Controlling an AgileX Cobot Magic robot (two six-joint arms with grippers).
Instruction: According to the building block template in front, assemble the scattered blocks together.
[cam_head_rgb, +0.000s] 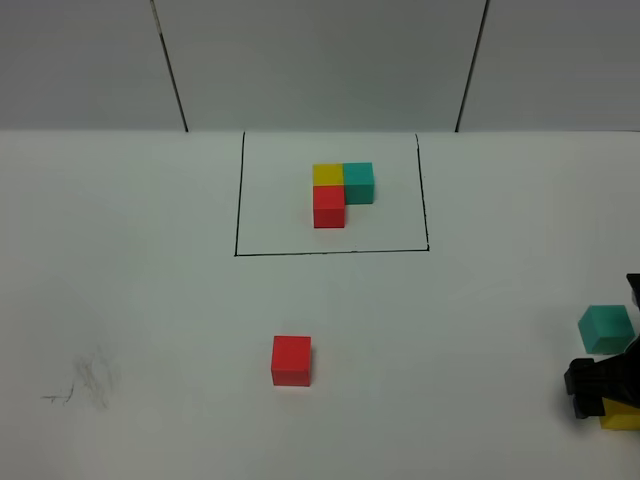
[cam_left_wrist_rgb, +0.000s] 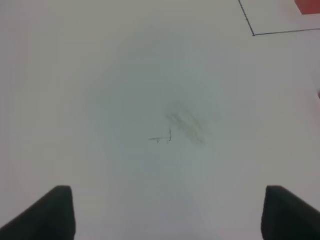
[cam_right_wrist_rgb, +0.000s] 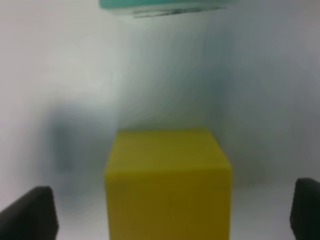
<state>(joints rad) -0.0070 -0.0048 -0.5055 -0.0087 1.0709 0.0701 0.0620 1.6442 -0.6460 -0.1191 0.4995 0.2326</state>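
Observation:
The building block template (cam_head_rgb: 329, 207) is a yellow, teal and red L inside a black drawn rectangle at the back middle. Of the scattered blocks, the red cube (cam_head_rgb: 291, 360) sits alone in the front middle. The teal cube (cam_head_rgb: 606, 329) (cam_right_wrist_rgb: 160, 5) lies at the right edge. The yellow cube (cam_head_rgb: 624, 420) (cam_right_wrist_rgb: 167, 180) is just in front of it, partly hidden in the high view. My right gripper (cam_head_rgb: 605, 395) (cam_right_wrist_rgb: 169, 215) is open and straddles the yellow cube, with gaps on both sides. My left gripper (cam_left_wrist_rgb: 170, 215) is open over bare table and holds nothing.
A grey pencil scuff (cam_head_rgb: 88, 385) (cam_left_wrist_rgb: 185, 125) marks the white table at the front left, under the left gripper. A corner of the black rectangle (cam_left_wrist_rgb: 253, 34) shows in the left wrist view. The table's back edge meets a grey wall.

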